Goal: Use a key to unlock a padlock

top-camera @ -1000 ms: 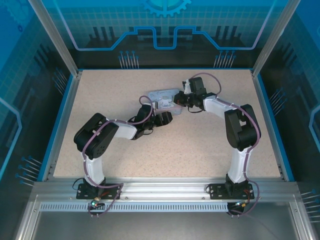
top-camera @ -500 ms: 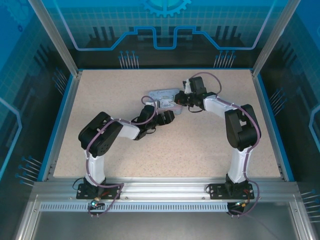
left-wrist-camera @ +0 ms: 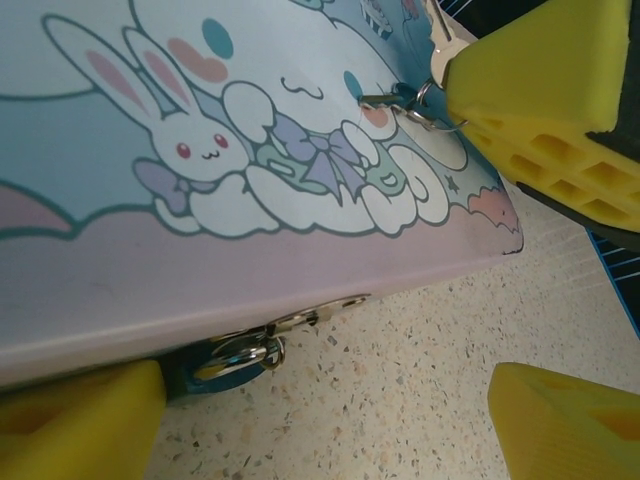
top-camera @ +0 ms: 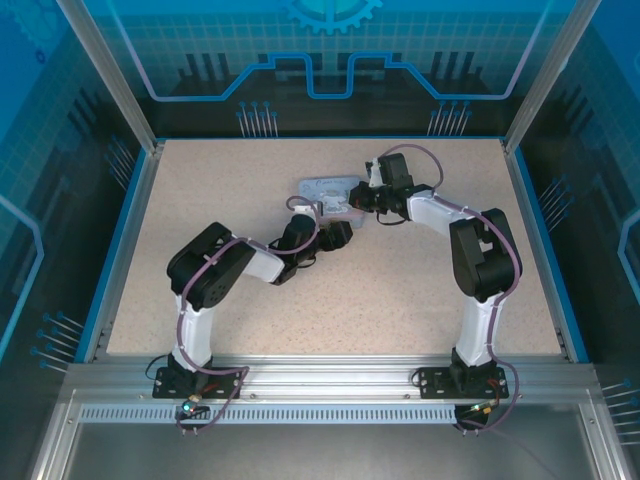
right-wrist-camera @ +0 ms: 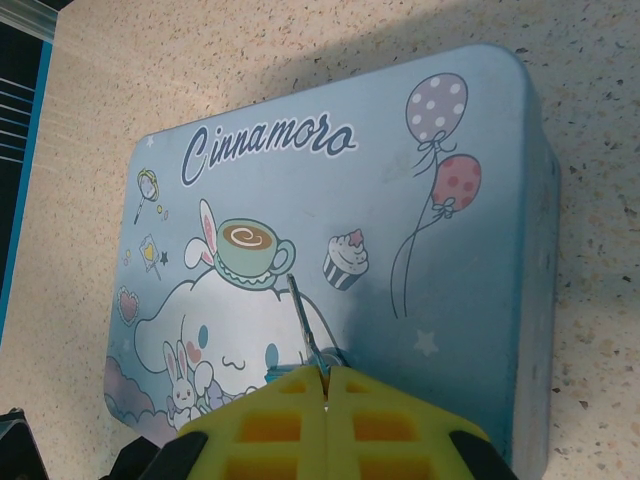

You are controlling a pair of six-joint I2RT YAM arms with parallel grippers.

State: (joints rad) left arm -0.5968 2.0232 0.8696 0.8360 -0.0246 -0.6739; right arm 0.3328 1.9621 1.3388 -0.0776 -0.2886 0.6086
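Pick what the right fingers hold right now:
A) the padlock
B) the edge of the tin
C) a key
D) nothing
C: in the right wrist view the right fingers are shut on a thin metal key over the tin lid, while the padlock sits at the clasp on the tin's side.

Bench [top-camera: 420, 290] layout, as you view it from above: the tin [top-camera: 328, 190] sits toward 12 o'clock. The padlock [left-wrist-camera: 232, 360] hangs on the tin's 6 o'clock wall, before the left pincer [left-wrist-camera: 320, 430]. From 3 o'clock, the right pincer [right-wrist-camera: 325, 385] holds the key [right-wrist-camera: 303, 315] over the lid.
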